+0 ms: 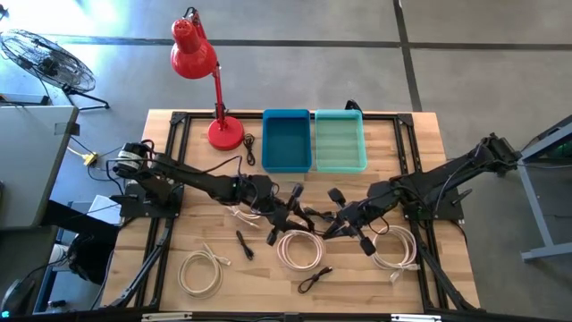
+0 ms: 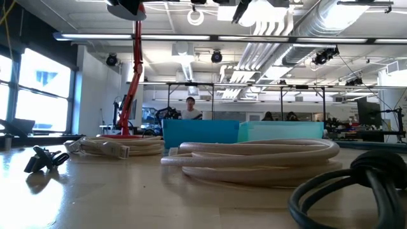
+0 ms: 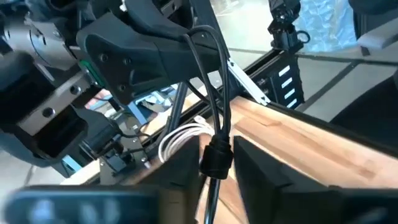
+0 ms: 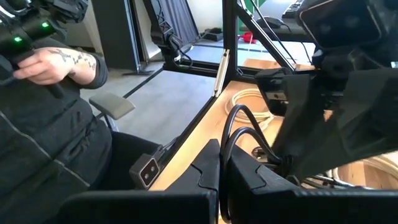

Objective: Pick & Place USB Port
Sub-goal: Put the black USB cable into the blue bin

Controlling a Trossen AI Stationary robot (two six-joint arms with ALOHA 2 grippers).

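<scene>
My left fingers (image 3: 214, 171) pinch a black USB cable (image 3: 216, 155) above the middle of the wooden surface (image 1: 420, 148), in front of the blue bin (image 1: 287, 140). My right fingers (image 4: 224, 168) are pressed together on the same black cable, just beside the left ones. White coiled cables (image 1: 299, 249) lie beneath.

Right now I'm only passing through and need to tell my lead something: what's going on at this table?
Both arms meet over the middle of the wooden table, sharing one black cable. The left gripper is pinched around the cable's bundled part, and the right gripper is shut on the same cable. A blue bin and a teal bin sit at the back, beside a red lamp. White cable coils lie loose nearby. A person sits beside the table.
</scene>
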